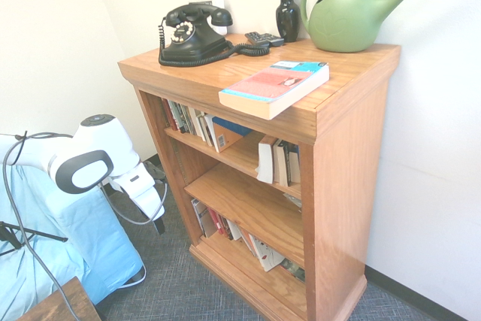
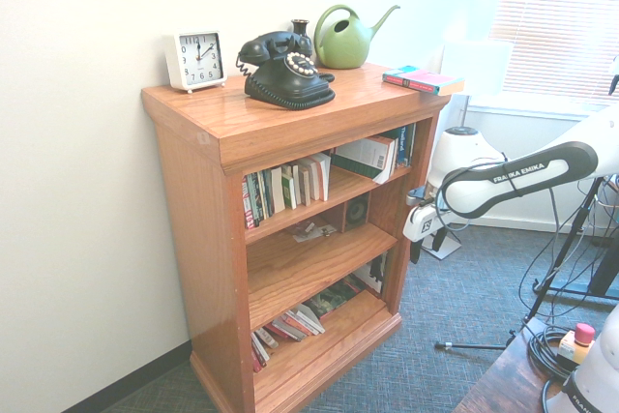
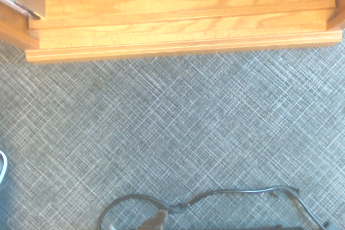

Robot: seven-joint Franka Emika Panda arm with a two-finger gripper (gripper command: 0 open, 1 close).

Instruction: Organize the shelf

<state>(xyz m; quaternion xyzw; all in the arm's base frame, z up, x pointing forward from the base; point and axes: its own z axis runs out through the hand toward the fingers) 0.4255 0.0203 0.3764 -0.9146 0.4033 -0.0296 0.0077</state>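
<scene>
I have the shelf (image 1: pixel 342 163) standing against a white wall on grey carpet (image 3: pixel 178 127), and I place everything else from it. Its top tier holds a row of upright books (image 2: pixel 285 189) at one end, a larger book (image 2: pixel 366 157) leaning near the middle and a few more upright at the other end. The middle tier is mostly bare board, with a small paper item (image 2: pixel 311 232) and a dark boxy object (image 2: pixel 357 211) at the back that I cannot identify. The bottom tier has books (image 2: pixel 290 324) slumped over and lying flat. On the shelf's top I see a black rotary phone (image 1: pixel 194 33), a dark vase (image 1: pixel 287 13), a green watering can (image 1: pixel 349 11) and a paperback (image 1: pixel 274 86) lying flat, one corner overhanging the front edge. A small dark thing (image 1: pixel 264 37) beside the vase is too small for me to name. The white clock (image 2: pixel 194 59) on the top's far end shows only in the second exterior view. The gripper (image 2: pixel 427 239) hangs in front of the shelf, well apart from it, pointing down with nothing in it; its fingers are spread wide. My wrist view gives carpet, a dark cable, the shelf's plinth (image 3: pixel 178 39) and bottom board, and book ends cut off at the frame edge.
</scene>
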